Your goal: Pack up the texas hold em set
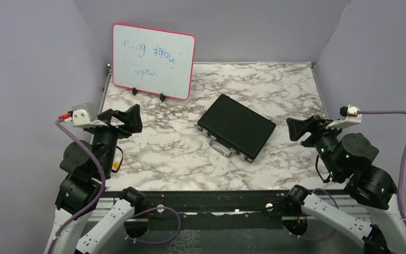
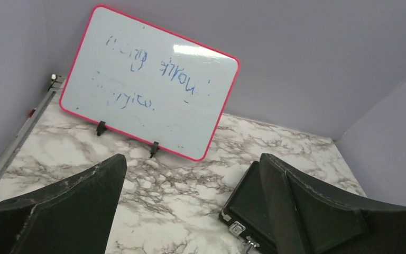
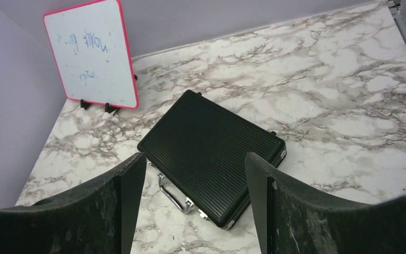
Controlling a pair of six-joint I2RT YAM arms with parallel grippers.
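Observation:
The texas hold em set's black ribbed case point(image 1: 236, 126) lies shut and flat on the marble table, its metal handle point(image 1: 223, 150) toward the near edge. The right wrist view has it point(image 3: 211, 152) centred, with the handle point(image 3: 172, 193) at the lower left. One corner point(image 2: 248, 209) appears in the left wrist view. My left gripper point(image 1: 134, 118) hangs open above the table's left side, well apart from the case. At the right, my right gripper point(image 1: 294, 127) is open too, held off the case's right corner. Chips, cards, dice and buttons are hidden from view.
A pink-framed whiteboard point(image 1: 153, 61) with blue writing stands on small black feet at the back left. Grey walls enclose the table on three sides. A metal rail point(image 1: 320, 90) runs along the right edge.

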